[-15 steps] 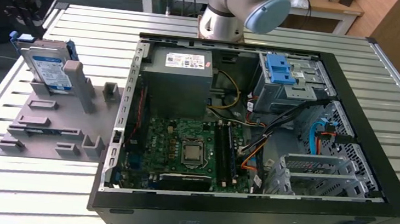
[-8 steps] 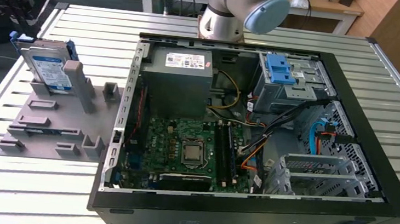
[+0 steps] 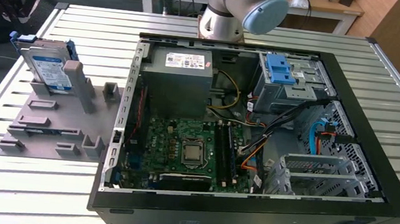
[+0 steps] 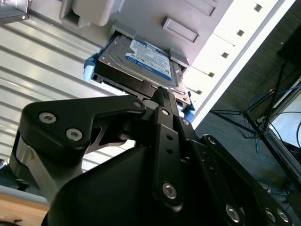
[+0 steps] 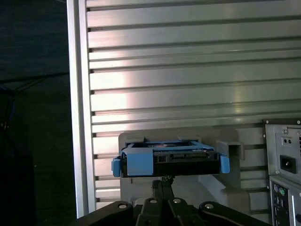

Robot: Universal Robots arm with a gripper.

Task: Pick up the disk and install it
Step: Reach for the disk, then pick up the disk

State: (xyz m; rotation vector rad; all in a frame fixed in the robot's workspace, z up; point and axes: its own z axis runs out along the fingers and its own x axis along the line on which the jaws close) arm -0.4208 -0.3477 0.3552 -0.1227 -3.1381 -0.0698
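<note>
1. Exterior view's left, upper part: the disk [image 3: 50, 70] stands on edge in a slot of the grey fixture [image 3: 51, 125], leaning a bit, label side facing out, blue bracket around its rim. It is not installed.
2. The fixture lies flat on the slatted metal table [image 3: 23, 194], just beside the left wall of the black computer case [image 3: 233, 220].
3. Middle of the exterior view: the case lies open, side panel off. Inside it, the grey power supply box [image 3: 177, 82] with a white sticker sits above the green motherboard [image 3: 189, 149].
4. Upper middle: the arm [image 3: 236, 8] rises behind the case.
5. Exterior view's right, upper part of the case: the silver cage [image 3: 291, 79] with a blue latch, well apart from the disk. Orange and blue cables [image 3: 322, 137] run below it.
6. Second wrist view: the gripper [image 4: 160, 92] has its black fingers pressed together with nothing between them; the disk [image 4: 141, 63] shows just past the tips, label visible, seated in the fixture.
7. First wrist view: the gripper [image 5: 163, 180] again has its fingers together and carries nothing, the tips lined up with the disk [image 5: 169, 160] seen edge-on. Contact cannot be told.
</note>
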